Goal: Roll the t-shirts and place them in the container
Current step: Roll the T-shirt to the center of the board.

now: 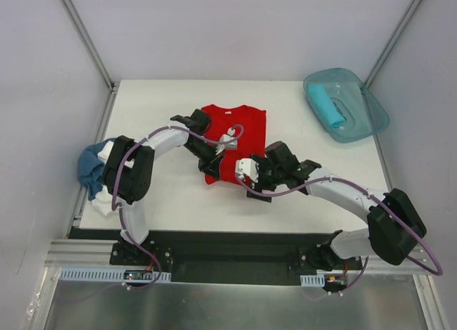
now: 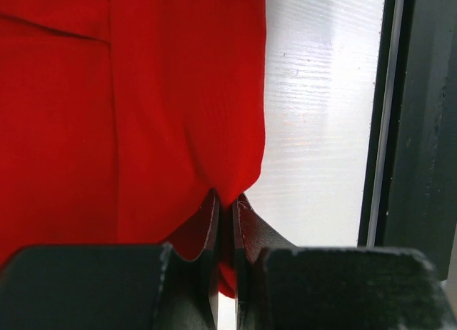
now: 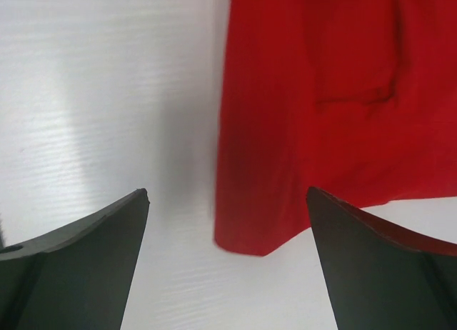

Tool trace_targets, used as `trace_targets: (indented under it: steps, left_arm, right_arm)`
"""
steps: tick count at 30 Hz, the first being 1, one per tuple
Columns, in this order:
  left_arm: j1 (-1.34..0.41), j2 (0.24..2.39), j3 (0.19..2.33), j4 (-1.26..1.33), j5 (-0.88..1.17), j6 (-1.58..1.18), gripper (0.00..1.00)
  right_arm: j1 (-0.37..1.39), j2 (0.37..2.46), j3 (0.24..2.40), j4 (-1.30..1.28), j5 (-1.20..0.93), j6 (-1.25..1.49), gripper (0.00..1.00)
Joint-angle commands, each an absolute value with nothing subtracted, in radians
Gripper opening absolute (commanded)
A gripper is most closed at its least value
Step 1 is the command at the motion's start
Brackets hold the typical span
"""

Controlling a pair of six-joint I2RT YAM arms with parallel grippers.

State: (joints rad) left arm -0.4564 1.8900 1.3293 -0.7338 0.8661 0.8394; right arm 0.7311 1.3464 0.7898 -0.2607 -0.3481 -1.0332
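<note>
The bright red soft cloth t-shirt (image 1: 235, 130) lies mid-frame on the white surface (image 1: 178, 194), its long axis running top to bottom. The left tool (image 2: 228, 205) pinches its lower-left hem corner. The right tool (image 3: 227, 192), spread wide, faces the lower-right corner.

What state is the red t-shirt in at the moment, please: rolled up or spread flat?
Flat, not rolled: the red t-shirt lies spread on the table, and the left gripper is shut on its near edge.
</note>
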Motion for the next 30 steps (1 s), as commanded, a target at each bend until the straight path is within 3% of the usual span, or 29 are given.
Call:
trace_targets:
  steps: [1, 15, 18, 19, 22, 25, 30]
  left_arm:
    - [-0.449, 1.908, 1.376, -0.792, 0.95, 0.827, 0.0]
    - [-0.411, 1.948, 1.417, -0.831, 1.008, 0.813, 0.0]
    - [-0.41, 1.956, 1.422, -0.848, 1.009, 0.818, 0.0]
    - [-0.408, 1.957, 1.428, -0.857, 1.009, 0.825, 0.0]
    - [-0.402, 1.97, 1.442, -0.929, 1.003, 0.873, 0.01]
    - [-0.394, 1.991, 1.465, -1.021, 0.991, 0.931, 0.01]
    - [-0.384, 2.069, 1.535, -1.161, 0.985, 1.002, 0.03]
  right_arm:
    - [0.749, 1.376, 0.857, -0.167, -0.313, -1.049, 0.96]
    - [0.767, 1.535, 0.903, -0.15, -0.259, -1.085, 0.97]
    - [0.772, 1.589, 0.937, -0.152, -0.192, -1.068, 0.79]
    - [0.769, 1.595, 0.942, -0.156, -0.178, -1.065, 0.62]
    - [0.743, 1.589, 0.968, -0.271, -0.248, -1.066, 0.33]
    - [0.704, 1.58, 1.011, -0.433, -0.375, -1.089, 0.2]
    - [0.647, 1.63, 1.075, -0.664, -0.518, -1.19, 0.12]
